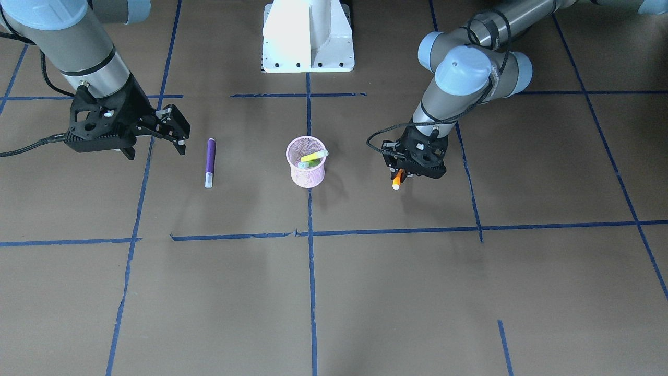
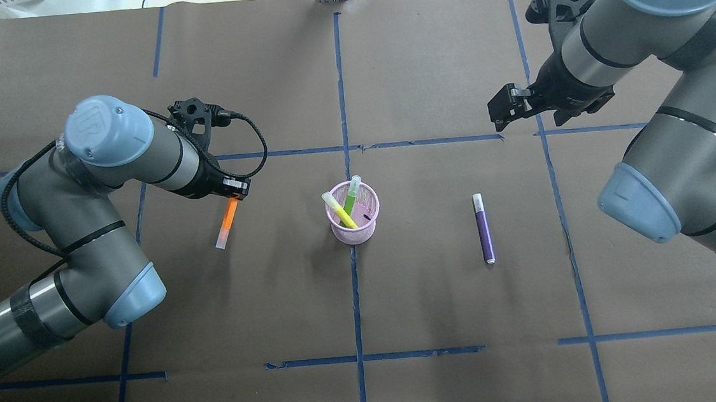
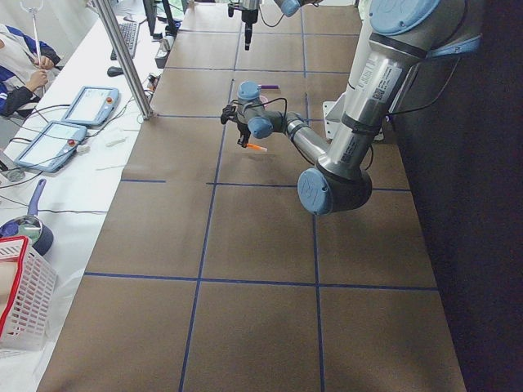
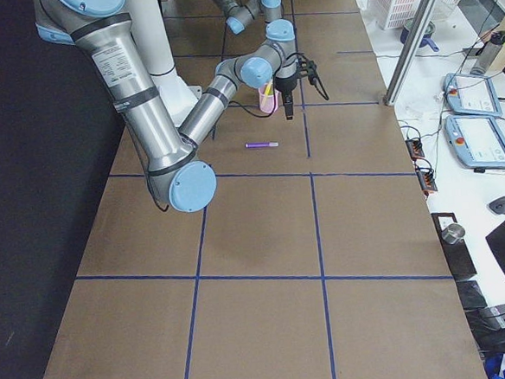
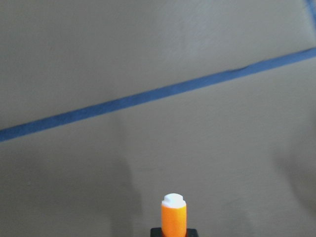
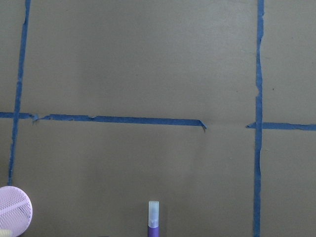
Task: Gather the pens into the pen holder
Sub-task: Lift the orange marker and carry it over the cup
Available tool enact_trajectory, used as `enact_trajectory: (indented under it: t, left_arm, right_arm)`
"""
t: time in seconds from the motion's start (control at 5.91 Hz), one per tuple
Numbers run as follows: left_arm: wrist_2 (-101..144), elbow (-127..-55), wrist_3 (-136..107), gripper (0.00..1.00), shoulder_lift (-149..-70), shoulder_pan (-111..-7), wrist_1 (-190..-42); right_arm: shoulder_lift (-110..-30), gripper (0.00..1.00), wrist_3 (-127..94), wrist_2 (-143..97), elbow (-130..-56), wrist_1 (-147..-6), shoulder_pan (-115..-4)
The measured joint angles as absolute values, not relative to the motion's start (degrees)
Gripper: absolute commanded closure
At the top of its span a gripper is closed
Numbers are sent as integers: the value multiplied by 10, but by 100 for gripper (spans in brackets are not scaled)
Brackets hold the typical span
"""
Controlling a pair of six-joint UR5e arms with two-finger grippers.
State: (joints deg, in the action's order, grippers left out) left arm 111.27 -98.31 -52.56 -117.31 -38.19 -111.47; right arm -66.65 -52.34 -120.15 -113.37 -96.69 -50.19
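Left end effector clamps orange pen; right end effector spread near purple pen.

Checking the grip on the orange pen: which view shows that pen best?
Overhead exterior: nearly the whole orange pen shows, from pale cap to the end held in the left gripper. Front-facing shows only its tip below the gripper, the left wrist view sees it end-on, exterior left shows it tiny; the others miss it.

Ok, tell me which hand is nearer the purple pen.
Right. The right hand hovers open close by the purple pen, on its side away from the pen holder. The left hand, gripping the orange pen, is far off beyond the holder.
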Motion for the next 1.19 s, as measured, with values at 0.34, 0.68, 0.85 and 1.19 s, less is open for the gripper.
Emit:
enact_trajectory:
  t: [0.34,0.68,0.85,1.19]
  left_arm:
    - [1043,-1073,-542,100,-1173,-383,-1178]
    - [904,-1106,-565,100,-1164,-347,-1296]
    - [818,-1081,-567,100,-1154,-299,-1387]
    - [702,-980,-557,100,-1158,-237,-1575]
  right_arm:
    - [-687,0,-524,-1243,-1129,-967,-531]
    - [-696,0,-525,-1262,-1114,-967,-539]
    - [-697,0,-526,-1270,-1109,-966,-540]
    - [-699,0,-524,-1267,-1107,-964,-538]
